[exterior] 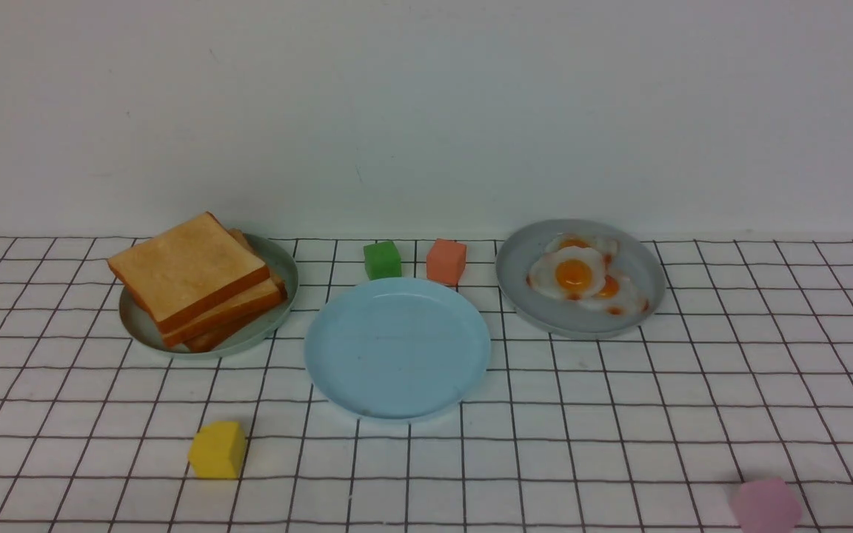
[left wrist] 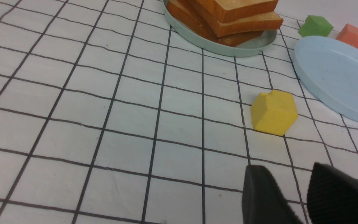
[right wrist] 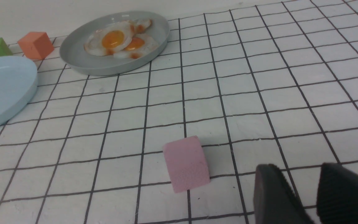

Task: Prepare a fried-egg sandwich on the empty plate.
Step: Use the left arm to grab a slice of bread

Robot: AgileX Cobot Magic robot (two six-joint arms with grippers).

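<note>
The light sky-blue plate (exterior: 397, 352) lies bare at the table's middle; its rim also shows in the left wrist view (left wrist: 331, 71) and the right wrist view (right wrist: 2, 87). Three toast slices (exterior: 189, 270) are stacked on a grey-green plate (exterior: 287, 277) at the left. The fried egg (exterior: 573, 274) with the big yolk lies on top of two smaller eggs in a grey plate (exterior: 523, 255) at the right. No arm shows in the front view. My left gripper (left wrist: 286, 168) is open and empty above the cloth, near a yellow block. My right gripper (right wrist: 295, 166) is open and empty, beside a pink block.
A green cube (exterior: 382, 259) and an orange cube (exterior: 446, 260) stand just behind the blue plate. A yellow block (exterior: 217, 449) lies front left and a pink block (exterior: 765, 505) front right. A white wall closes the back of the gridded cloth.
</note>
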